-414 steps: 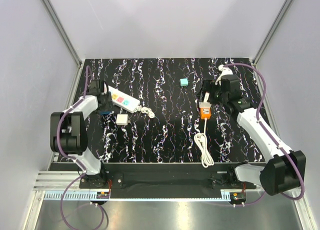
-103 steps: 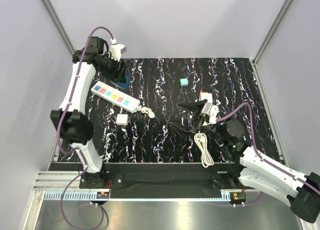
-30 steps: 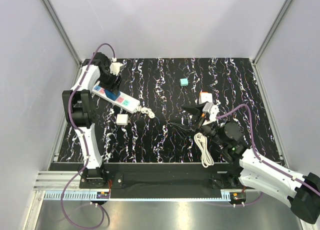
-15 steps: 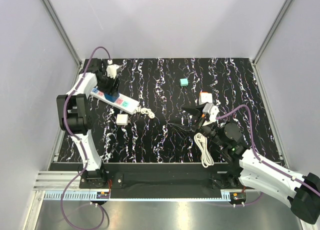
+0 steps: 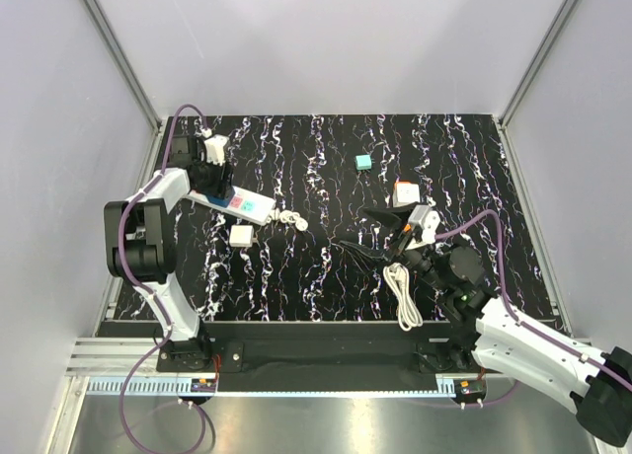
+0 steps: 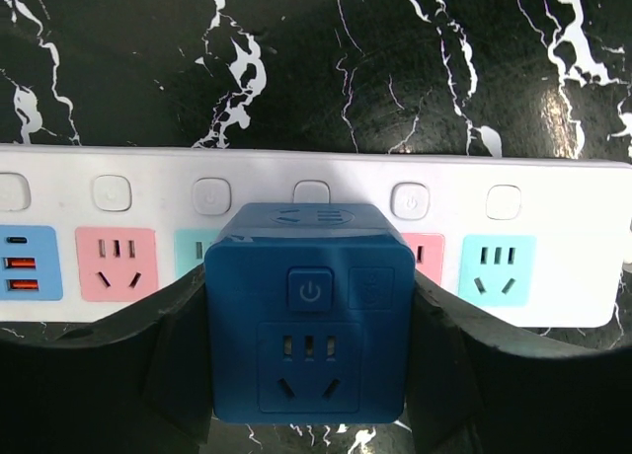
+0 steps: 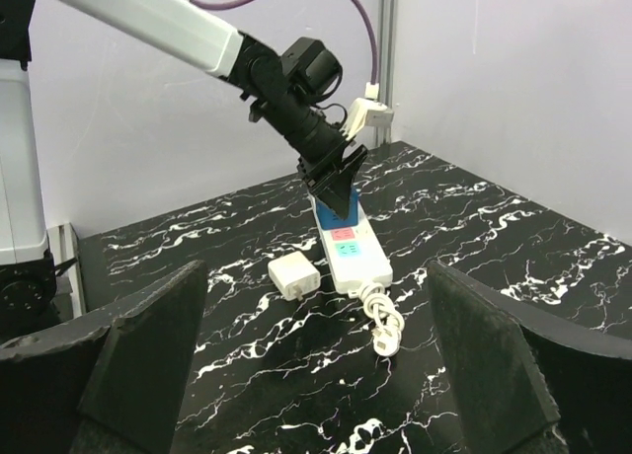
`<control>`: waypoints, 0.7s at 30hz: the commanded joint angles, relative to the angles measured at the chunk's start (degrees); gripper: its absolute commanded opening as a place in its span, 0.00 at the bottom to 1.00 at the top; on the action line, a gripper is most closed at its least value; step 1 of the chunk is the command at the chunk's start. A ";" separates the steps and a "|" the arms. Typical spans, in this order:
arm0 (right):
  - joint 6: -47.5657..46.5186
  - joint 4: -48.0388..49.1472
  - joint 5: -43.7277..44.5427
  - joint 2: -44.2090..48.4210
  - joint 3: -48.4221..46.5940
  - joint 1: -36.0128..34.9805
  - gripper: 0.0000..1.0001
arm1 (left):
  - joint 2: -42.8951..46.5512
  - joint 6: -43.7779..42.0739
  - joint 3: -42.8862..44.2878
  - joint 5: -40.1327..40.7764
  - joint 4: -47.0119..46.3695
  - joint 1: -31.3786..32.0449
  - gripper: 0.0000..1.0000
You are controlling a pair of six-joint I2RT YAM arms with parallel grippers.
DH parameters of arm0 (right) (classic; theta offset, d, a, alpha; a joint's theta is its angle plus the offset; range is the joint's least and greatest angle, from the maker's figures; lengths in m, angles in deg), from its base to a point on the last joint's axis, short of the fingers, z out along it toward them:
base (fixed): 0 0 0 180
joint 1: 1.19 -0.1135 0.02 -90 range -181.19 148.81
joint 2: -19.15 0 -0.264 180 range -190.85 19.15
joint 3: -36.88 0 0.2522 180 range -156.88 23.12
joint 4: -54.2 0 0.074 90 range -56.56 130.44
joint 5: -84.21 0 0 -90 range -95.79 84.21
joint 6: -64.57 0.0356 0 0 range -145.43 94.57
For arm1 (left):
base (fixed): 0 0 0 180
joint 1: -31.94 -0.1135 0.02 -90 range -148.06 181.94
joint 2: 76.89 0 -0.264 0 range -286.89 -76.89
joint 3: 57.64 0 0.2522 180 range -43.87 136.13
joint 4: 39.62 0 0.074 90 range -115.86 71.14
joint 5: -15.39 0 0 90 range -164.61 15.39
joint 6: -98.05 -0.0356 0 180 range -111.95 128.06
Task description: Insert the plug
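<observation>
Two arms: the left gripper (image 6: 308, 321) is at the far-left of the counter (image 5: 326, 148), and the right gripper (image 5: 354, 228) is high over the middle.
Left jaws: clamped on a blue cube adapter (image 6: 306, 252), one finger on each side. It is held square over the white strip (image 6: 558, 192), judged so its pins line up with a socket underneath.
Right jaws: spread wide with nothing between them, aimed across at the left arm's work and probably kept back so they don't block it.
Where the plug (image 5: 405, 194) is: it is the white cube on the far end of the orange strip (image 5: 397, 185), right of centre. It looks seated – can't confirm from above, since the right arm hides the rest of that strip.
Counts: two strips, one blue cube, one teal cube (image 5: 363, 162) and two coiled cords (image 5: 400, 288). Two white cubes – the second white cube (image 5: 242, 236) lies loose near the white strip.
Step, judged: pressing the blue adapter down into the strip.
</observation>
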 commanded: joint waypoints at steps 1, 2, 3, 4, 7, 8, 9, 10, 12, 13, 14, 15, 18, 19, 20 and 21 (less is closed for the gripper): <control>0.35 2.66 2.37 1.17 0.10 -0.05 0.98 | -1.96 4.75 -4.13 2.86 3.97 -0.21 0.14; 0.35 2.48 2.37 1.35 0.01 -0.05 0.98 | -1.43 4.92 -4.04 3.38 4.14 -0.21 0.20; 0.35 2.13 2.63 1.52 0.01 -0.05 0.98 | -1.08 4.84 -3.61 3.56 4.23 -0.21 0.23; 0.35 2.04 2.63 1.52 0.01 -0.05 0.98 | -0.81 4.66 -3.17 3.30 4.41 -0.21 0.26; -0.17 1.34 3.42 1.61 -0.25 -0.05 0.98 | -0.20 4.14 -0.45 2.78 7.03 -0.21 0.40; -0.43 0.99 3.86 1.44 -0.43 -0.05 0.98 | -0.20 3.96 0.52 2.34 9.05 -0.21 0.44; -0.70 0.47 4.30 1.26 -1.13 0.03 0.98 | -0.11 3.70 1.48 1.64 10.02 -0.21 0.56; -0.88 -1.02 4.65 1.00 -1.57 0.04 0.98 | -0.11 3.61 3.32 1.37 10.99 -0.12 0.61; -1.05 -2.00 6.58 0.47 -2.71 0.03 0.99 | 0.68 3.61 5.00 1.19 12.93 0.23 0.99; -0.70 -3.48 7.63 -0.05 -3.33 -0.05 0.99 | 1.29 3.61 5.36 1.19 13.02 0.23 0.99; -0.01 -4.80 9.29 -0.32 -4.98 0.03 0.98 | 2.52 3.52 5.71 1.10 13.46 0.32 0.99; 0.26 -7.86 9.92 -0.50 -5.87 -0.05 0.98 | 3.14 3.78 6.93 1.19 13.72 0.32 0.99; 2.19 -12.61 11.07 -1.46 -9.29 0.03 0.99 | 6.04 5.00 9.48 2.50 14.34 0.32 0.99; 3.68 -13.50 10.98 -1.81 -9.83 -0.05 0.98 | 6.65 5.36 10.27 2.86 14.43 0.32 0.99; 4.56 -14.21 12.55 -2.16 -10.97 -0.05 0.98 | 8.14 7.37 11.07 4.86 14.69 0.32 0.99; 5.70 -15.52 12.91 -2.52 -11.59 -0.05 0.98 | 8.85 9.39 12.64 7.06 14.87 0.40 0.99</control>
